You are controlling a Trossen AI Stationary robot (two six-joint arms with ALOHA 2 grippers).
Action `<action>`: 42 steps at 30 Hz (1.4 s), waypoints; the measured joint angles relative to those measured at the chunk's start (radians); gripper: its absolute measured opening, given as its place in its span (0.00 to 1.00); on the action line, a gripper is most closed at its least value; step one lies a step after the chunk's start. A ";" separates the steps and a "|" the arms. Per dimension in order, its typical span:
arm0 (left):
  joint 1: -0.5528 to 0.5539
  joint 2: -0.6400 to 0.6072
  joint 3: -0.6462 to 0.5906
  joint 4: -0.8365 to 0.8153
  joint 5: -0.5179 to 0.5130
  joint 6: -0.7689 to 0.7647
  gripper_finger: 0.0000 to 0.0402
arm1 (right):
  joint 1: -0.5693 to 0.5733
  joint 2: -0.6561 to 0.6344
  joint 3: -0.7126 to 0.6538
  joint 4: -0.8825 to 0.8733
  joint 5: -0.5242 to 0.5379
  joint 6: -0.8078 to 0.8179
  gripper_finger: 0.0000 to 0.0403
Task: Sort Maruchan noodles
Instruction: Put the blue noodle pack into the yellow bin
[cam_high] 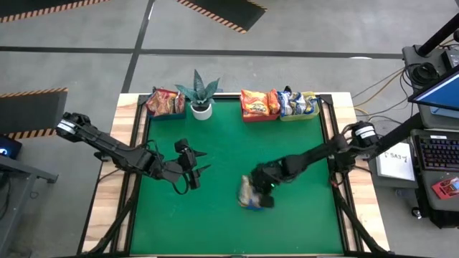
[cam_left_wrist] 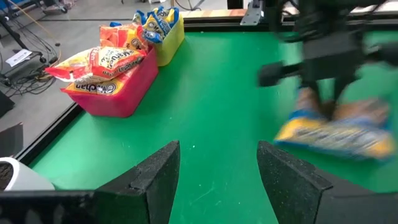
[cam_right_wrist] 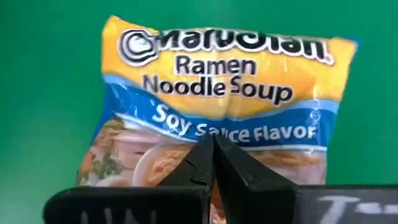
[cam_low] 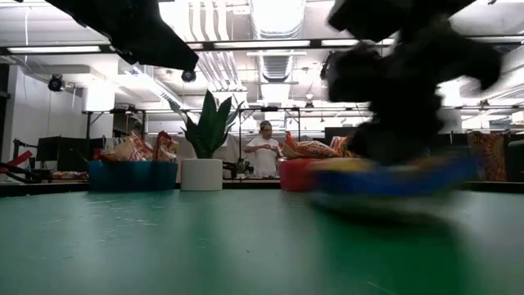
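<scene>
A blue-and-yellow Maruchan noodle packet [cam_right_wrist: 217, 93] sits low over the green mat [cam_high: 215, 215] right of the centre, also seen as the packet [cam_high: 252, 195]. My right gripper [cam_right_wrist: 213, 146] is shut on it. My left gripper [cam_high: 201, 162] hovers open left of the centre, its fingers pointing toward the packet [cam_left_wrist: 336, 134], with nothing between them. At the far edge, a blue bin [cam_high: 165, 111] holds red packets, a red bin [cam_high: 259, 115] holds orange ones, and a yellow-green bin [cam_high: 300, 115] holds blue-and-yellow ones. My right gripper meets the packet's printed face near its picture end [cam_right_wrist: 186, 146], the two fingertips closed together on the wrapper. The fingers slant down from the table's right side. Whether the packet is lifted clear or rests on the mat I cannot tell.
A potted plant [cam_high: 201, 97] in a white pot stands between the blue and red bins. Wooden borders [cam_high: 107, 186] run along the mat's left and right sides. A person [cam_low: 264, 152] stands in the room beyond the far edge. Bare mat lies between the arms and the bins.
</scene>
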State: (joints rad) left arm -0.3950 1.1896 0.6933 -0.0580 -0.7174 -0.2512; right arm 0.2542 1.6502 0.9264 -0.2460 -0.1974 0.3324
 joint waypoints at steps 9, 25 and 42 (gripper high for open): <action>0.000 0.041 0.000 0.013 0.000 0.007 0.49 | -0.119 -0.078 -0.006 0.210 0.048 -0.035 0.02; 0.034 0.343 0.000 0.261 0.117 0.117 0.49 | -0.137 -0.103 -0.101 0.098 0.040 0.234 0.02; 0.123 0.460 0.000 0.312 0.266 0.110 0.28 | -0.180 -0.325 -0.213 0.030 0.197 0.219 0.02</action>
State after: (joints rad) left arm -0.2722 1.6498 0.6937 0.2536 -0.4510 -0.1410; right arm 0.0745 1.3253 0.7130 -0.2158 -0.0002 0.5517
